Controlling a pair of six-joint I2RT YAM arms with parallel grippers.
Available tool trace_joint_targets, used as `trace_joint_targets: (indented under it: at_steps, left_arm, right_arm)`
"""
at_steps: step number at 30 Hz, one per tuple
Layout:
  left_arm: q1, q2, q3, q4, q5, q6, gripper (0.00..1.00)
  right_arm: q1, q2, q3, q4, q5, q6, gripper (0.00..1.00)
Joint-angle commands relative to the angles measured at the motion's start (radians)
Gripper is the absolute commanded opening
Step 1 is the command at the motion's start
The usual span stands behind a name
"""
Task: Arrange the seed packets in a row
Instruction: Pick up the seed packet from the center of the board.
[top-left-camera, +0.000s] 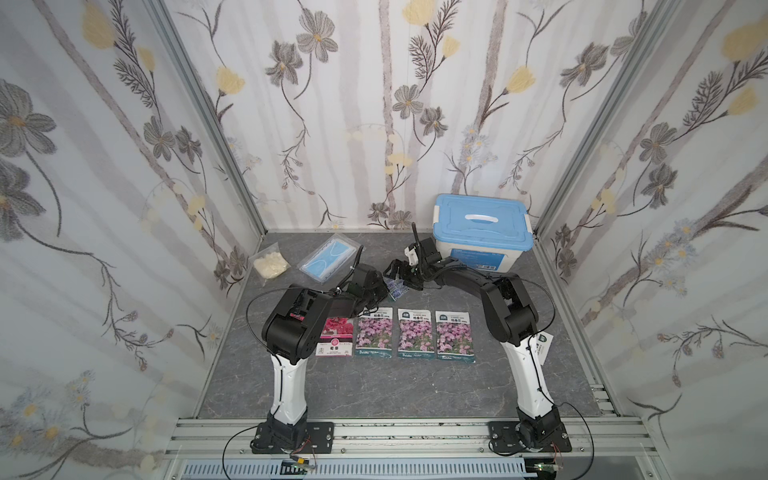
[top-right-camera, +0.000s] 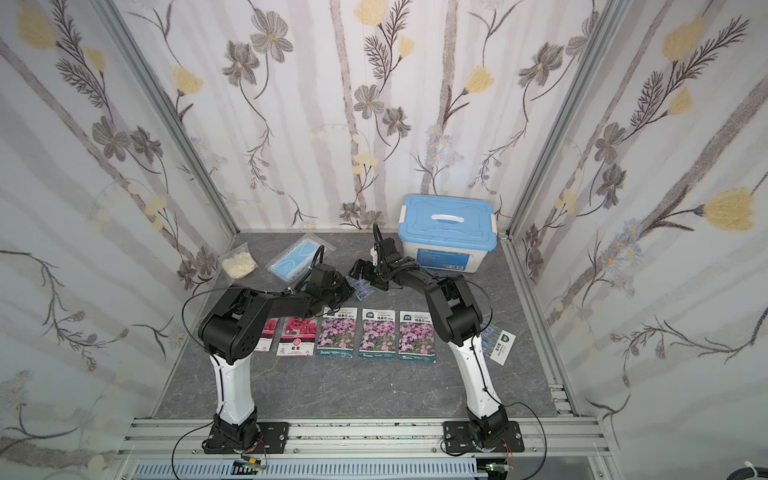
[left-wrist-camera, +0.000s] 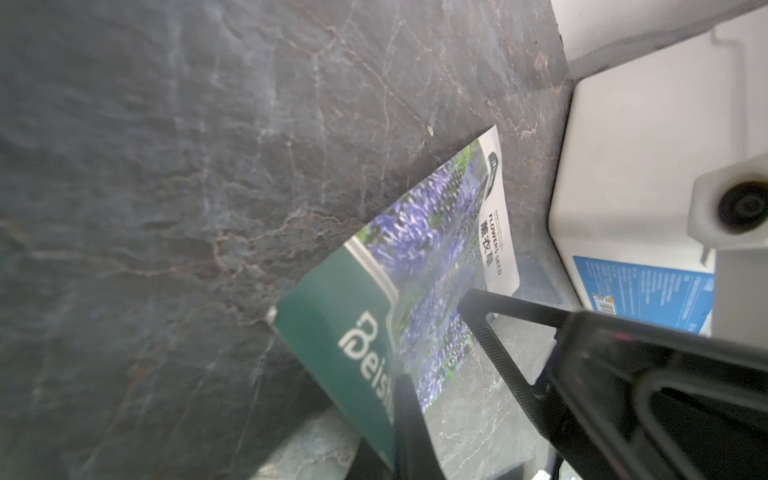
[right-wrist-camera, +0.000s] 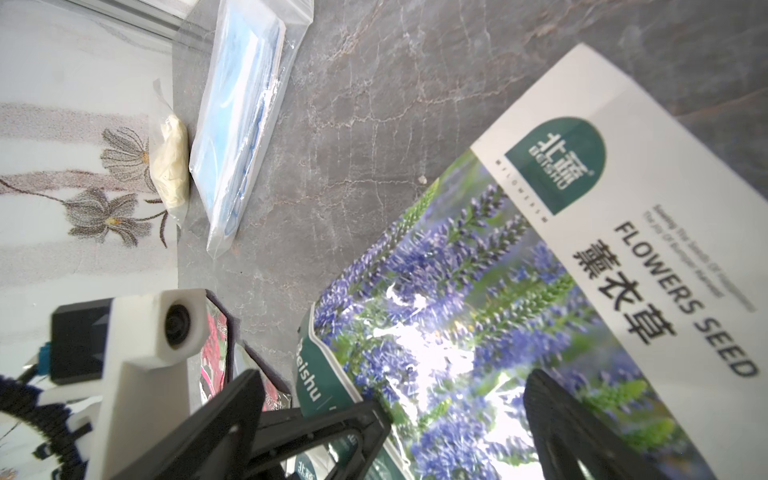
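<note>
A lavender-blue seed packet (top-left-camera: 395, 288) (top-right-camera: 360, 289) (left-wrist-camera: 415, 270) (right-wrist-camera: 540, 291) hangs tilted off the grey table behind the row. My left gripper (top-left-camera: 380, 291) (left-wrist-camera: 399, 395) is shut on its green bottom band. My right gripper (top-left-camera: 395, 271) (right-wrist-camera: 395, 374) is open right beside it, with one finger (right-wrist-camera: 552, 415) over the flower photo. In front lie a red-pink packet (top-left-camera: 337, 336) and three pink-purple ones (top-left-camera: 414, 332) side by side. Another red-pink packet (top-right-camera: 266, 332) peeks from under the left arm. A further lavender packet (top-right-camera: 500, 343) lies behind the right arm.
A white box with a blue lid (top-left-camera: 482, 232) stands at the back right, close to the right wrist. A clear bag with a blue mask (top-left-camera: 330, 257) and a clear bag of cream stuff (top-left-camera: 269, 264) lie at the back left. Papered walls close in three sides.
</note>
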Motion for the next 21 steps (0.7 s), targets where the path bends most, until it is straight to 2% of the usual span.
trace_joint_targets:
  at_steps: [1,6,12,16,21]
  left_arm:
    - [-0.001,-0.021,0.019,-0.025,-0.014,0.027,0.00]
    - [-0.001,-0.063,0.043,-0.055,-0.014,0.043,0.00]
    - [-0.002,-0.175,0.019,-0.078,-0.024,0.045,0.00]
    - [-0.004,-0.269,-0.022,-0.099,-0.046,0.046,0.00]
    - [-0.004,-0.399,-0.099,-0.110,-0.076,0.046,0.00]
  right_arm:
    - [0.001,-0.037,-0.004,-0.027,-0.013,0.015,0.99]
    - [0.002,-0.143,-0.003,-0.039,0.024,-0.011,0.99]
    - [0.002,-0.331,-0.036,-0.078,0.089,-0.059,1.00]
    - [-0.003,-0.479,-0.163,-0.068,0.140,-0.074,0.99]
    - [-0.021,-0.697,-0.399,-0.056,0.202,-0.088,1.00]
